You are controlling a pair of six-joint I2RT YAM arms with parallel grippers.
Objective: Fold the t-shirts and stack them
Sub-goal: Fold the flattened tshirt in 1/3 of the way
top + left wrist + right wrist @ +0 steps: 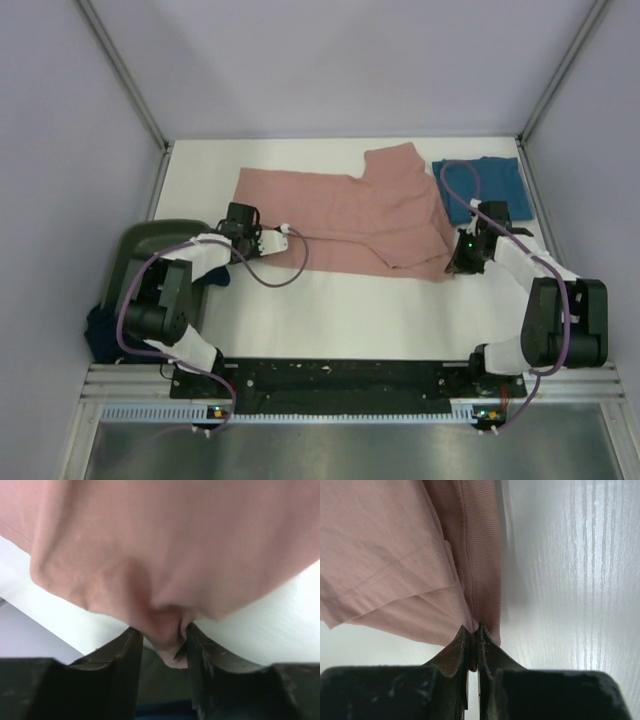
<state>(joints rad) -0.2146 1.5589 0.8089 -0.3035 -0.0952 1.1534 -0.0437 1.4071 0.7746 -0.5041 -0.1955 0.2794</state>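
Note:
The salmon-pink t-shirt (345, 215) lies spread, plain side up, across the middle of the white table. My left gripper (283, 235) is closing on a bunched fold at its near-left edge, seen in the left wrist view (162, 640) with the pink cloth (175, 545) between the fingers. My right gripper (455, 265) is shut on the shirt's near-right corner; the right wrist view (474, 630) shows the ribbed hem (480, 555) pinched. The teal-blue t-shirt (482, 187) lies folded at the back right. The dark navy t-shirt (98, 330) is bunched at the left, in the bin and hanging over its rim.
A dark green plastic bin (150, 245) stands at the table's left edge, behind my left arm. Grey walls and metal posts close the table on three sides. White table surface (350, 310) lies between the shirt and the arm bases.

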